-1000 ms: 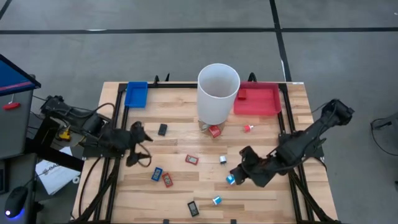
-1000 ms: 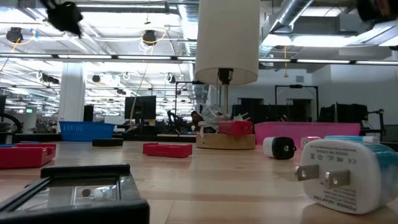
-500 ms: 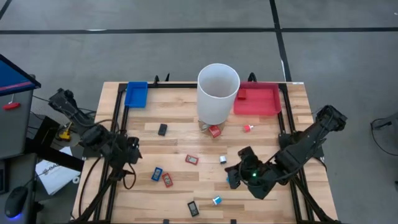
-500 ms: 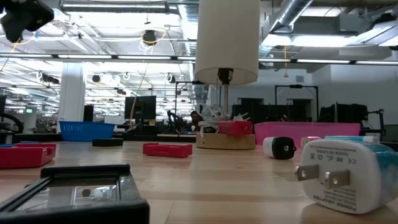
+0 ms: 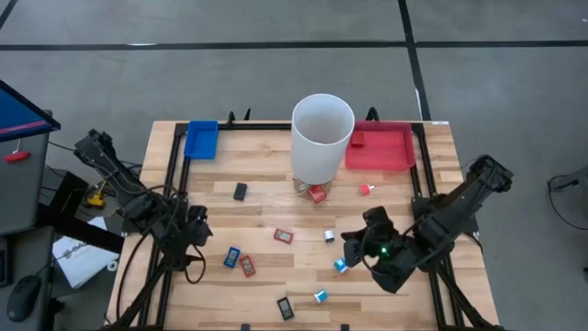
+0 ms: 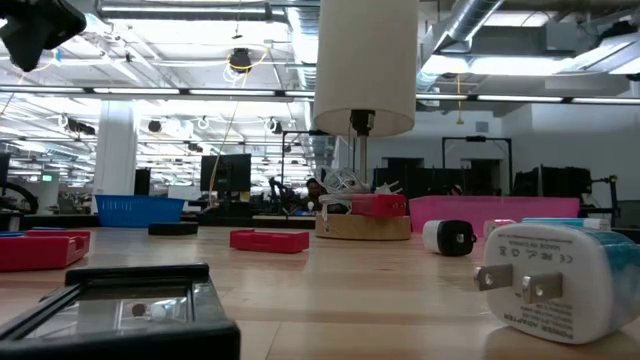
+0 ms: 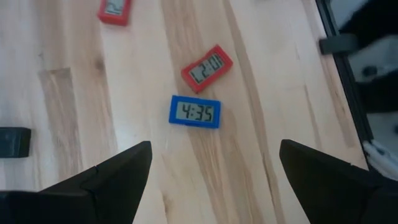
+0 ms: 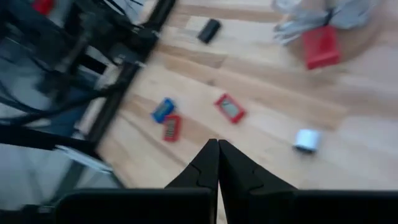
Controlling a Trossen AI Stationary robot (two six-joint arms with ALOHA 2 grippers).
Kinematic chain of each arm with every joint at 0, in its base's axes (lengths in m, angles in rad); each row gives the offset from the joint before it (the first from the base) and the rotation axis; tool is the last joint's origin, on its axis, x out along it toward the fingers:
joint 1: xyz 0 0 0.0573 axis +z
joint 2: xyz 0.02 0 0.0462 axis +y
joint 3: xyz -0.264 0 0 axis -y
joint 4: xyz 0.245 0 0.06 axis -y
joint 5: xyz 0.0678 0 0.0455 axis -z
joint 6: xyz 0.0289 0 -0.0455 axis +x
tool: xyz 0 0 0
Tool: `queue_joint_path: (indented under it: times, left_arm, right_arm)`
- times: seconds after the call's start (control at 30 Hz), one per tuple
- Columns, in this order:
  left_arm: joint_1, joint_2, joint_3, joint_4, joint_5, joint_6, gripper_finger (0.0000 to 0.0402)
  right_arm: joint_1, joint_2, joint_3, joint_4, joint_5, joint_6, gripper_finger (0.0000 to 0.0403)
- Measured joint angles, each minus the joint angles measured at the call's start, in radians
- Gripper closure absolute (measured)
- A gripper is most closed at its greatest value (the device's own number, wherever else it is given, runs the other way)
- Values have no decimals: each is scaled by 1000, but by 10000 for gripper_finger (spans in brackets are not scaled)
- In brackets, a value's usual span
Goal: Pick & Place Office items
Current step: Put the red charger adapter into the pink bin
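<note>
Overhead and wrist views of a wooden table [image 5: 386, 198] scattered with small office items. The left gripper [image 5: 195, 237] hangs over the table's left edge with its fingers [image 7: 102, 180] spread wide and nothing between them; in the left wrist view a blue digital clock [image 7: 194, 112] reading 4:35 and a red digital clock [image 7: 207, 67] lie side by side just ahead of the fingers, not touching them. A second red clock [image 7: 114, 9] lies farther off, and a black rectangle [image 7: 13, 141] sits apart to one side. The right gripper [image 5: 354, 250] is over the right-centre of the table, its fingers [image 8: 208, 163] pressed together with nothing visible between them. Just beside it in the high view lies a blue-white plug adapter [image 5: 340, 266]; another blue-white adapter [image 5: 321, 296] and a black clock [image 5: 286, 307] lie near the front edge. A white-and-black piece [image 5: 329, 235] rests between the right gripper and the red clock at centre. A tall white cylinder [image 5: 322, 138] stands at the back centre, with a red block [image 5: 318, 194] at its base, a blue tray [image 5: 201, 139] to its left and a red tray [image 5: 381, 147] to its right. A small red-white piece [image 5: 366, 189] lies just in front of the red tray.
</note>
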Motion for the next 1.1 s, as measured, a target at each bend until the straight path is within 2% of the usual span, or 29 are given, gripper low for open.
queue_joint_path:
  times: [0.17, 0.23, 0.3, 0.37, 0.43, 0.6, 0.73, 0.83, 0.97, 1.1]
  left_arm:
    - [3, 0, 0, 73, -119, -105, 50]
    - [18, 0, 0, 114, -153, -166, 50]
    - [37, 0, 0, 152, -178, -218, 50]
    - [52, -2, 0, 174, -202, -250, 50]
    - [63, -2, 0, 186, -221, -255, 50]
    - [98, -2, 0, 186, -226, -255, 50]
    - [109, -5, 0, 190, -230, -255, 50]
    - [109, -5, 0, 188, -237, -255, 50]
    - [109, -5, 0, 188, -244, -255, 50]
    - [109, -8, 0, 189, -265, -271, 50]
  right_arm:
    - [-11, -1, 17, -173, -11, 25, 403]
    - [-6, 0, 14, -275, -3, 157, 403]
    - [7, 6, -7, -356, 21, 364, 403]
    - [24, 6, -66, -337, 41, 491, 403]
    - [12, -11, -143, -163, 45, 500, 403]
    - [-34, -22, -401, 345, 153, 499, 403]
    - [-52, -22, -640, 827, 280, 495, 403]
    - [-56, -18, -796, 1112, 363, 480, 403]
    - [-56, -18, -940, 1277, 389, 477, 397]
    - [-106, -18, -1042, 1409, 379, 468, 372]
